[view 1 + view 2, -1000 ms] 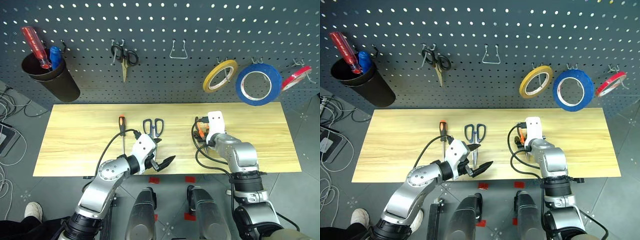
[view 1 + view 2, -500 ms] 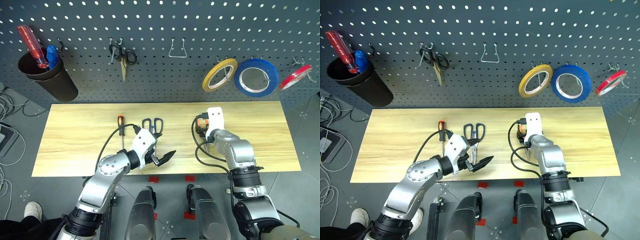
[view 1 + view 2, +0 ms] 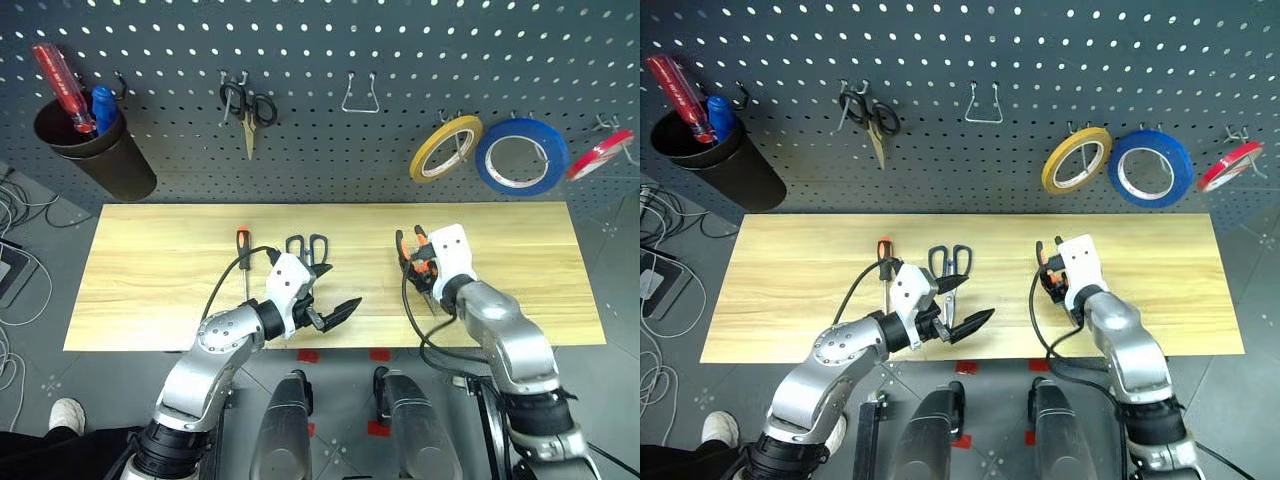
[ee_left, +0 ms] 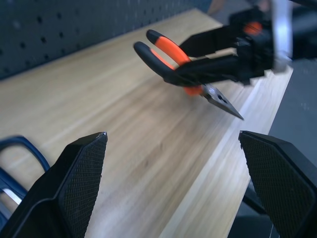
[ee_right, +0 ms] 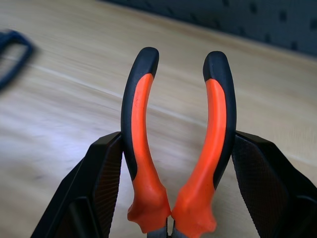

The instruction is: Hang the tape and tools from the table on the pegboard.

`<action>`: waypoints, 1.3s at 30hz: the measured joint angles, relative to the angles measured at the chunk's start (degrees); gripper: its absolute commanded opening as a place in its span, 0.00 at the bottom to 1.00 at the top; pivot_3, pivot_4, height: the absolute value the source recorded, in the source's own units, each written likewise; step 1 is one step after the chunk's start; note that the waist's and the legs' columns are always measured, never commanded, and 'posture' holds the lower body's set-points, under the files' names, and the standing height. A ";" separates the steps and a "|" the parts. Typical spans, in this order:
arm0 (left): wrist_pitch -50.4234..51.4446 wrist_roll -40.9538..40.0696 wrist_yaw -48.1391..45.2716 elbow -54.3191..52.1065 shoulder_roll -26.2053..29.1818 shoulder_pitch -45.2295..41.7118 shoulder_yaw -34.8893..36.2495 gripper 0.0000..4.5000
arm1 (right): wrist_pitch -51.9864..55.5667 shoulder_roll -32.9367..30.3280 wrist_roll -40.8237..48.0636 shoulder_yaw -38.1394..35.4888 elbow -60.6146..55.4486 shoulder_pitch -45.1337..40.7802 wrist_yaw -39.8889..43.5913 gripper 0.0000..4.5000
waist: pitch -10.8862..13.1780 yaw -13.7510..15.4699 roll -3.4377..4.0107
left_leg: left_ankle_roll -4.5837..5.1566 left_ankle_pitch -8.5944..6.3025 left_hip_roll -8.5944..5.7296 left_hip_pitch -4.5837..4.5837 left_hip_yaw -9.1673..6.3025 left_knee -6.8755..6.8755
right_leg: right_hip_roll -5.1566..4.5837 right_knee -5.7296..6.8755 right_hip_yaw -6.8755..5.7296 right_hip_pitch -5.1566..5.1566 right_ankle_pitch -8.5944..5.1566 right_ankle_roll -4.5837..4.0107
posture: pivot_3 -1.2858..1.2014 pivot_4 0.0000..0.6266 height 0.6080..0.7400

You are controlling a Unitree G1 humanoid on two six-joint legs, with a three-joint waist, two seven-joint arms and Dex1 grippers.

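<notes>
While the right claw (image 5: pixel 176 208) grips the pliers (image 5: pixel 176 148) above the pale wooden tabletop (image 3: pixel 150 270), the left claw (image 3: pixel 335 300) gapes wide below the grey pegboard (image 3: pixel 330 150).

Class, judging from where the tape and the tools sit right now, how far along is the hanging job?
Done: the blue tape hangs on the pegboard. In hand: the right gripper holds the pliers above the table. Left: the blue-handled scissors and the screwdriver lie on the table by the open left gripper.
</notes>
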 measured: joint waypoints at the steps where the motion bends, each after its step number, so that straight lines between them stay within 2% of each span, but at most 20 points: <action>1: 0.45 -0.45 0.22 -1.18 0.03 0.30 0.47 1.00 | -1.15 -0.25 0.22 0.43 -1.61 1.28 0.77 0.68 | -0.46 -0.01 0.02 | -0.03 0.02 -0.01 -0.03 0.00 -0.01 | 0.02 -0.01 -0.04 -0.02 0.01 0.00 | 0.56 0.41 1.00; 3: 1.63 -2.06 0.73 -3.92 0.45 1.36 1.66 1.00 | -2.96 -0.15 0.72 1.07 -4.48 2.92 1.27 0.68 | -1.57 -0.09 0.01 | -0.04 0.03 -0.01 -0.04 0.01 -0.01 | 0.02 -0.02 -0.04 -0.01 0.01 0.00 | 0.56 0.37 1.00; 7: 2.82 -4.59 2.26 -8.07 0.97 3.54 4.76 1.00 | -4.95 4.13 1.06 1.08 -7.83 1.97 -0.34 0.68 | -4.03 -0.23 -0.08 | -0.07 0.04 -0.04 -0.02 0.00 -0.02 | 0.04 -0.06 -0.11 0.06 0.00 0.00 | 0.57 0.31 1.00; 13: 5.37 -7.06 7.07 -12.33 1.02 2.71 9.97 1.00 | -11.14 9.78 0.99 0.86 -6.43 -8.37 -2.67 0.68 | -6.90 0.56 -0.42 | -0.08 0.04 -0.10 -0.01 0.01 -0.02 | 0.03 -0.12 -0.22 0.15 0.00 0.00 | 0.59 0.23 1.00; 22: 2.28 -4.39 13.75 -7.69 -1.09 -6.98 11.63 1.00 | -28.79 11.40 -3.18 0.46 10.91 -23.98 -4.59 0.68 | -10.72 2.79 -0.75 | -0.08 0.05 -0.16 0.08 0.16 -0.01 | 0.05 -0.11 -0.23 0.22 0.02 -0.02 | 0.60 0.18 1.00; 30: -2.89 -1.04 15.67 1.36 -4.56 -15.44 9.96 1.00 | -42.25 12.41 -6.21 -1.07 25.53 -32.50 -9.57 0.68 | -11.54 3.87 -0.97 | -0.09 0.07 -0.16 0.11 0.26 0.04 | 0.07 -0.03 -0.15 0.22 0.05 -0.08 | 0.60 0.18 1.00; 39: -6.56 0.64 15.38 8.62 -6.05 -20.34 8.60 1.00 | -51.79 12.55 -7.95 -3.98 38.61 -35.66 -14.03 0.68 | -11.56 3.87 -0.97 | -0.08 0.07 -0.14 0.22 0.42 0.05 | 0.09 0.30 -0.02 0.19 0.06 -0.09 | 0.61 0.23 1.00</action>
